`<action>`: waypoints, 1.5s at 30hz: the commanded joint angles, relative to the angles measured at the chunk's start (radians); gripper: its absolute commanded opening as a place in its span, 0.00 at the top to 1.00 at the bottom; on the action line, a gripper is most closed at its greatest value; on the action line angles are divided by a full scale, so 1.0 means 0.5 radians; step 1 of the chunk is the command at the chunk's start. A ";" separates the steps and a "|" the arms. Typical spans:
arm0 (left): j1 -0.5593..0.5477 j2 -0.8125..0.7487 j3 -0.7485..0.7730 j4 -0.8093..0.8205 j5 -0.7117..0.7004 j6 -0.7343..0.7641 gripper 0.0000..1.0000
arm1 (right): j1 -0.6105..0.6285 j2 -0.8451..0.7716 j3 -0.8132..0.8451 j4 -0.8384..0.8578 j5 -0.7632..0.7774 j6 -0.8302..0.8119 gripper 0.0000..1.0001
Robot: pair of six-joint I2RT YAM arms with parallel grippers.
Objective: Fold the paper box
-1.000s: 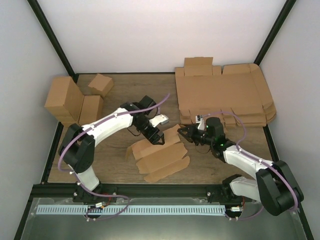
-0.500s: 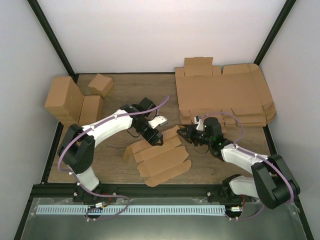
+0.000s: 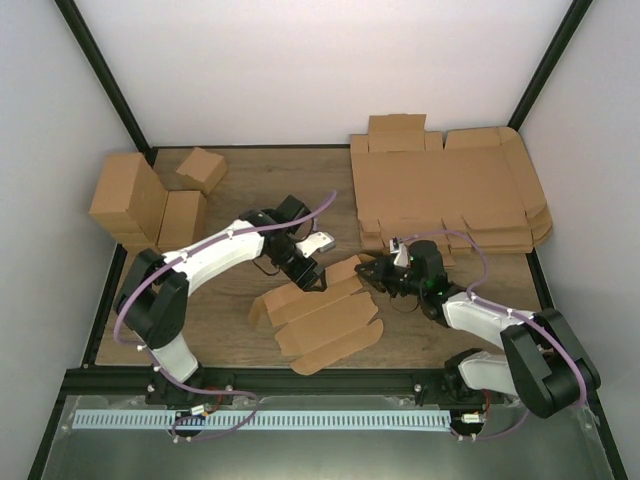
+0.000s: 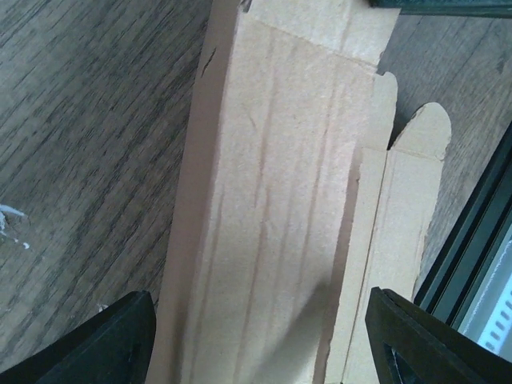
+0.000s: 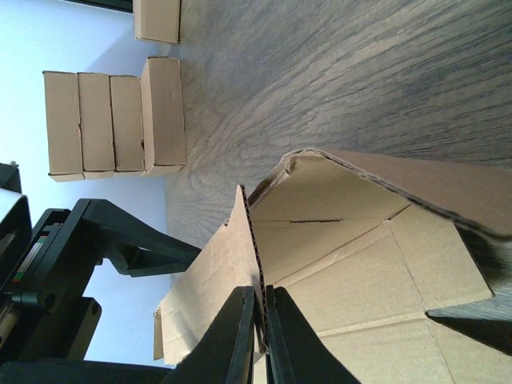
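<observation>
The paper box [image 3: 318, 310] is a brown die-cut piece, partly folded, lying mid-table between my arms. My left gripper [image 3: 308, 279] hovers over the middle of its far side with fingers open wide; in the left wrist view the box's long panel [image 4: 280, 208] runs between the two fingertips [image 4: 112, 340]. My right gripper [image 3: 368, 270] is shut on the edge of an upright flap at the box's right end; the right wrist view shows the corrugated flap [image 5: 216, 272] pinched between the fingers [image 5: 240, 336], with the box's open inside [image 5: 360, 232] beyond.
A thick pile of flat cardboard sheets [image 3: 445, 190] lies at the back right. Several folded brown boxes [image 3: 150, 200] stand at the back left, also in the right wrist view [image 5: 112, 120]. A black frame rail [image 3: 300, 378] runs along the near table edge.
My right gripper moved slightly down with the flap. The box shifted slightly toward me. My left gripper barely moved.
</observation>
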State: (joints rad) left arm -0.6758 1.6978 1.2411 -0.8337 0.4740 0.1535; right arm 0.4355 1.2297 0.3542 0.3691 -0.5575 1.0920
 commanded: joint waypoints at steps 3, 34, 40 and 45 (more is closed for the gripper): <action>-0.004 0.003 -0.039 -0.005 -0.024 -0.004 0.29 | 0.019 -0.007 -0.039 0.011 0.013 -0.034 0.93; -0.242 -0.082 -0.074 0.028 -0.443 -0.117 0.46 | 0.019 -0.342 0.024 -0.390 0.202 -0.182 0.65; -0.285 -0.087 -0.019 -0.023 -0.467 -0.162 0.44 | 0.018 -0.457 0.127 -0.627 0.329 -0.442 0.62; -0.340 -0.091 0.003 -0.043 -0.535 -0.215 0.44 | 0.019 -0.430 0.238 -0.770 0.350 -0.704 0.65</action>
State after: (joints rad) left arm -0.8230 1.6779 1.2129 -0.8425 0.2363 0.0750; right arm 0.4366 1.0122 0.3954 0.0700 -0.4202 0.8783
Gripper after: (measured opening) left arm 0.563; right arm 0.359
